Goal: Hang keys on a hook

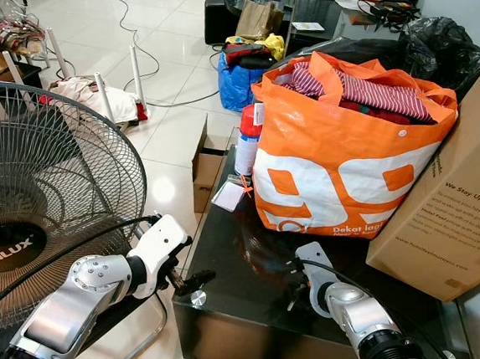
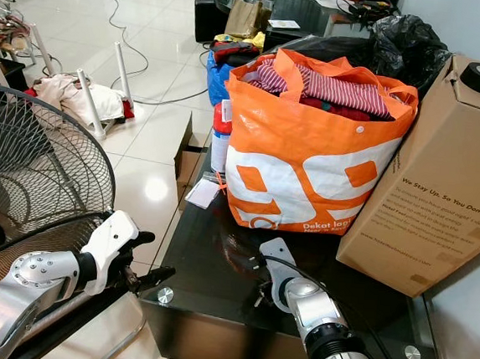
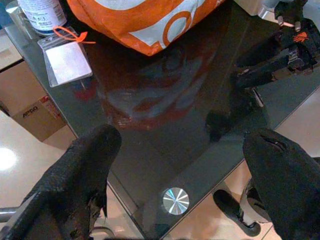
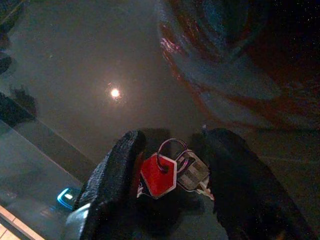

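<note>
while jaws straddle, one keys (image 4: 172,172) bunch, one red tag (image 4: 157,176)

The two eye views look from the robot's head, forward and down, onto a dark glass table (image 1: 240,272) with an orange bag (image 1: 343,155). Both show the same scene. The left wrist view looks down close at the table corner. The right wrist view looks from very close at the glass.
</note>
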Available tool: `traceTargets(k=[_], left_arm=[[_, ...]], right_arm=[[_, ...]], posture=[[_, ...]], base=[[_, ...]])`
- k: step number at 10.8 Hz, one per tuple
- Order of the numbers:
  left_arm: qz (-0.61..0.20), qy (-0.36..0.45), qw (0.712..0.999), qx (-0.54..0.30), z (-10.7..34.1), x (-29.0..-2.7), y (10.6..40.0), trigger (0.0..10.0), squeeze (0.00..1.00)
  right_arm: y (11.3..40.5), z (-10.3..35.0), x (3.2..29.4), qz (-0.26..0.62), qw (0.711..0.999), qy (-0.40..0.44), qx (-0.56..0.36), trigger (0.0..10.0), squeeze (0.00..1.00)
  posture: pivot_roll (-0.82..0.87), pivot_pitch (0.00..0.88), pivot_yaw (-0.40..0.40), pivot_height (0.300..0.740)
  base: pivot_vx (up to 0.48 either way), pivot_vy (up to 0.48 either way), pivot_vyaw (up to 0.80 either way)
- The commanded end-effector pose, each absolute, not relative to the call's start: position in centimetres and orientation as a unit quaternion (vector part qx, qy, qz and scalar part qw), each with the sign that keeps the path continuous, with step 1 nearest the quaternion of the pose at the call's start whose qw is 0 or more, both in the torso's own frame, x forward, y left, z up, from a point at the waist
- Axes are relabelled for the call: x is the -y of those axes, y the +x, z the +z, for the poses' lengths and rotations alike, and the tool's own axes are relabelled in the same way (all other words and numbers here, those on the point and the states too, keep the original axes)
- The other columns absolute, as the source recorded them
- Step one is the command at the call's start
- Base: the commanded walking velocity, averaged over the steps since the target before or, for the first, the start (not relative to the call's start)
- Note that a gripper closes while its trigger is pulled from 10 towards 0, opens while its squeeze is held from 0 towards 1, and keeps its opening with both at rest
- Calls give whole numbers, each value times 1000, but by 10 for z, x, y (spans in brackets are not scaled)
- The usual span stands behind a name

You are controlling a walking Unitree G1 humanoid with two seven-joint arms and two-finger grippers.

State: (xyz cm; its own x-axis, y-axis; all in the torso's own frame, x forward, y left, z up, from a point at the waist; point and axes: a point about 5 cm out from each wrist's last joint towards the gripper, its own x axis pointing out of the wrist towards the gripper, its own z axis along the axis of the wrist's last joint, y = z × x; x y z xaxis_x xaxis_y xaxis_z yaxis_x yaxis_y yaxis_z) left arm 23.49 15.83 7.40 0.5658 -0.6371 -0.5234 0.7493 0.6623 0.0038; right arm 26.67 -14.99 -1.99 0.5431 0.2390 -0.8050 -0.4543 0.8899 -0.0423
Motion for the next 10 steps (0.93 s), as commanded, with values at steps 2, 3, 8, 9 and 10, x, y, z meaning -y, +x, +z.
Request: traceTargets(k=[2,3,8,9,10], left_arm=[[-397,117,876,-246,76,-161,235,10000,0],[-398,117,876,-246,76,-161,235,10000,0],[-401,118,874,-246,76,-162,238,10000,0],[-402,120,874,-245,76,-161,239,10000,0],[-402,121,874,-244,76,-161,239,10000,0]], right_arm=[[269,-19,152,196,869,-133,-434,0,0],[269,-19,153,196,869,-133,-435,0,0],[274,-16,150,186,881,-117,-419,0,0],[276,-14,150,185,885,-112,-412,0,0],[277,-12,149,186,888,-110,-407,0,0]], posture=[[-39,0,-12,740],[-40,0,-12,740],[-44,0,0,740],[-44,0,0,740],[-43,0,1,740]], base=[[0,0,0],[0,0,0],[0,0,0],[0,0,0],[0,0,0]])
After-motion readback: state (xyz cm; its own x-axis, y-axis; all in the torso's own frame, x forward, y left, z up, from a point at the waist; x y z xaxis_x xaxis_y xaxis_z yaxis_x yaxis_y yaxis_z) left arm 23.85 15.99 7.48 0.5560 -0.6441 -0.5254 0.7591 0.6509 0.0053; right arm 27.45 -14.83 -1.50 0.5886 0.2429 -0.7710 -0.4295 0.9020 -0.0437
